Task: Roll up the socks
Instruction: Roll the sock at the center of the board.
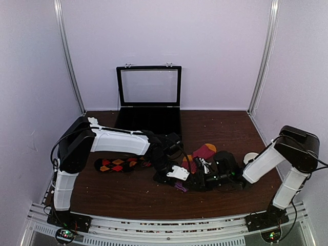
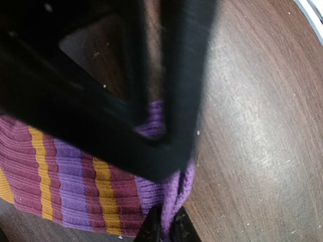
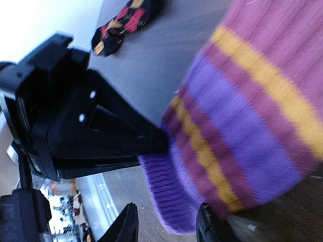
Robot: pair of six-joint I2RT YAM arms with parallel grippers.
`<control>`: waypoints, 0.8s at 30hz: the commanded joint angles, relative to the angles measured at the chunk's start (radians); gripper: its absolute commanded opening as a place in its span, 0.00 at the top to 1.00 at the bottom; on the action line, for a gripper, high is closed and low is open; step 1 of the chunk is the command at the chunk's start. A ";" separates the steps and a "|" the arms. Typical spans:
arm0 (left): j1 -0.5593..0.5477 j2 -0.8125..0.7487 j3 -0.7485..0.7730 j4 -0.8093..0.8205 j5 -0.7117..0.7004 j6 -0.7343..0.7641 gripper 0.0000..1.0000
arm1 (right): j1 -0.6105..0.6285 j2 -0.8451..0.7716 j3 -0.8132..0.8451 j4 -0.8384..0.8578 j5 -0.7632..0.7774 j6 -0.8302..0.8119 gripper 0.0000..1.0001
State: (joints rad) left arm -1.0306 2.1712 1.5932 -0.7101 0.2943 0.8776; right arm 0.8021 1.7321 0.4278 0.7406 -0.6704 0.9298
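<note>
left gripper (image 2: 166, 228): pinched tight on purple end of striped sock (image 3: 252, 111) | right gripper (image 3: 166, 227): fingers apart, holding nothing | sock stretches away from both

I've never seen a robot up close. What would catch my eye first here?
The bright striped sock, pink, purple and orange, in the middle: the left claw pinches its purple cuff, the right claw stands open close by. An argyle sock lies to the left, an open black case at the back.
</note>
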 commanded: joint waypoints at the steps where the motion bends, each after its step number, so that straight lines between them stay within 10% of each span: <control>1: -0.003 0.015 0.011 -0.050 -0.023 -0.025 0.91 | -0.078 -0.161 0.037 -0.374 0.109 -0.159 0.58; 11: -0.002 0.000 -0.006 -0.052 -0.070 -0.063 0.95 | -0.279 -0.291 0.326 -0.997 0.405 -0.434 0.68; 24: -0.003 -0.022 -0.016 -0.098 -0.103 -0.149 0.94 | -0.281 0.062 0.627 -1.101 0.538 -0.504 0.96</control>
State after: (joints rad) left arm -1.0313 2.1666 1.6024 -0.7700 0.2371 0.7708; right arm 0.5240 1.7355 1.0241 -0.3176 -0.1707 0.4431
